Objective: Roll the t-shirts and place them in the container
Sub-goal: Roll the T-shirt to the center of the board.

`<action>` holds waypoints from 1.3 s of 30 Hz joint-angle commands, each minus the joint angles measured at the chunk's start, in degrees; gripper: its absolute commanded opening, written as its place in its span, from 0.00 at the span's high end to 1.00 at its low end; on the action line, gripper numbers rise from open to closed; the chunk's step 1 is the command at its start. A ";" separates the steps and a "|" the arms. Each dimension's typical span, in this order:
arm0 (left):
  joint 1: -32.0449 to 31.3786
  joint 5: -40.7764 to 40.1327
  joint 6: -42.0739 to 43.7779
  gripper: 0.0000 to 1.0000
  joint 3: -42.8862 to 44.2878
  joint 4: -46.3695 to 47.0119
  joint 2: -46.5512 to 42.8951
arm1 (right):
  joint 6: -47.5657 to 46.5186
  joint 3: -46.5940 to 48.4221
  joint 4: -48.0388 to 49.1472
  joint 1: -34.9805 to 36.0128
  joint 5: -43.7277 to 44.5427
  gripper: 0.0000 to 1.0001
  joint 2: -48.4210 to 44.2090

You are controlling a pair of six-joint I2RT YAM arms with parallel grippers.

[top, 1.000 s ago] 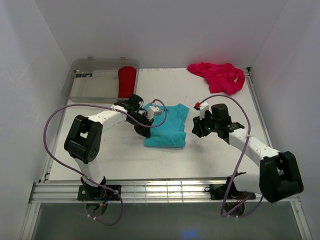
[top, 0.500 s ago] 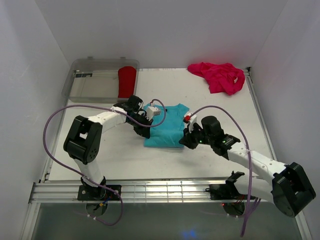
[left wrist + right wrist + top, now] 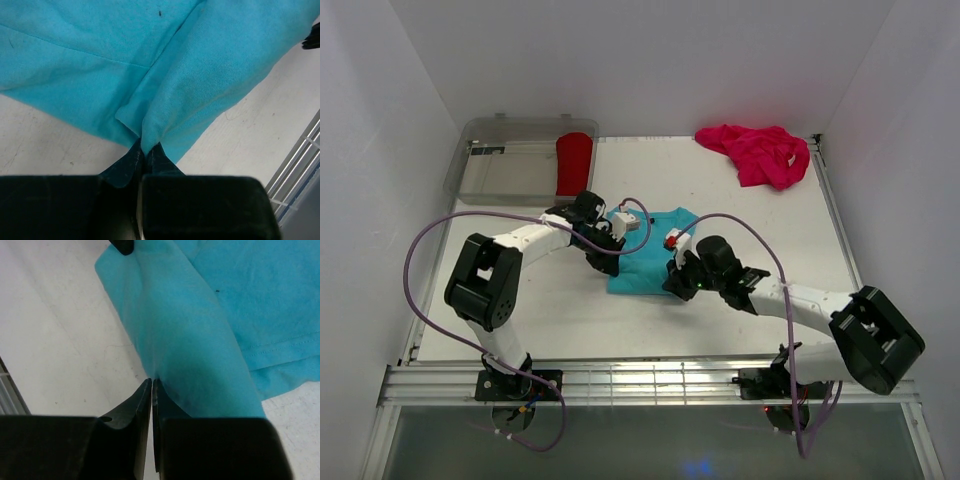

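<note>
Turquoise t-shirt point(image 3: 650, 250) lies squarish; left tool point(image 3: 145, 150), right tool point(image 3: 152, 382) pinch edges.

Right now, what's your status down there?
Left jaws shut on blue shirt, left edge. Right jaws shut on its near-right corner. Nothing in the way.

Left gripper point(image 3: 612, 266) and right gripper point(image 3: 672, 284) crowd the central turquoise t-shirt point(image 3: 655, 250). Clear bin point(image 3: 505, 170) blocks the far left corner, pink t-shirt point(image 3: 760, 152) the far right. The worktop point(image 3: 650, 170) lies bare between them and along the near edge.
</note>
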 commanded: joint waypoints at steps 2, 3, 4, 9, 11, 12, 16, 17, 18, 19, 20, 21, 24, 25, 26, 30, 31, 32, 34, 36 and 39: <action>0.14 -1.10 0.76 0.88 3.55 -0.54 -1.04 | 1.13 4.83 2.73 -2.34 1.08 0.91 3.65; 0.22 -1.10 0.67 0.88 3.81 -0.63 -0.78 | 1.40 5.62 2.99 -3.05 0.03 0.91 4.87; 0.23 -1.10 0.93 0.88 4.16 -0.81 -0.25 | 1.66 6.06 3.26 -4.36 -0.24 0.91 5.58; 0.23 -2.06 1.99 0.92 5.66 -0.98 1.42 | 2.10 7.65 1.59 -8.14 -2.00 0.92 9.19; 0.14 -2.24 2.25 0.92 6.01 -1.07 2.21 | 3.33 6.95 1.59 -10.52 -3.23 0.92 9.63; 0.22 -2.24 2.16 0.92 6.19 -1.07 2.30 | 3.59 6.77 1.68 -11.13 -4.02 0.92 9.72; 0.14 -3.64 2.60 0.70 6.80 -0.98 2.74 | 3.69 6.24 2.38 -12.19 -5.60 0.92 10.95; 0.14 -3.99 2.60 0.63 7.06 -0.98 2.65 | 3.86 6.42 2.47 -12.11 -5.95 0.92 11.21; 0.22 -4.26 2.52 0.58 7.33 -0.98 2.48 | 4.04 6.42 3.08 -12.11 -6.13 0.92 11.56; 0.14 -4.17 2.60 0.49 7.85 -1.16 1.78 | 4.30 6.24 3.52 -12.11 -6.48 0.92 11.65; 0.22 -4.00 2.69 0.46 8.21 -1.33 1.34 | 4.39 6.07 3.96 -12.19 -6.57 0.92 11.57; 0.23 -3.82 3.12 0.42 8.56 -1.68 0.90 | 4.39 5.80 4.22 -12.19 -6.75 0.92 11.57; 0.23 -4.35 4.09 0.38 11.02 -4.31 -0.25 | 4.30 6.24 3.44 -12.19 -6.75 0.92 12.00; 0.23 -4.52 4.36 0.38 11.54 -5.54 -1.12 | 4.39 6.59 2.91 -12.28 -6.57 0.92 12.27; 0.14 -4.96 4.71 0.38 12.59 -6.08 -1.56 | 4.39 6.94 2.56 -12.37 -6.83 0.92 13.05; -0.04 -3.22 7.17 0.39 14.18 -8.53 -4.46 | 3.86 9.66 -0.25 -12.72 -7.71 0.92 15.16; -0.21 -2.86 7.87 0.39 14.36 -9.15 -4.99 | 3.86 10.10 -0.69 -12.81 -7.72 0.92 15.43; -0.65 -2.77 8.66 0.39 14.28 -9.85 -5.95 | 3.86 10.28 -0.78 -12.90 -7.72 0.92 15.78; -1.27 -2.77 8.75 0.39 13.05 -9.77 -6.49 | 3.95 10.46 -0.87 -13.16 -8.24 0.92 16.22; -3.28 -2.42 9.63 0.40 11.65 -9.77 -6.40 | 3.95 10.81 -1.13 -13.42 -8.68 0.92 16.31; -9.69 -6.62 14.45 0.40 8.22 -10.30 -5.79 | 4.04 11.16 -1.57 -13.43 -8.95 0.92 15.96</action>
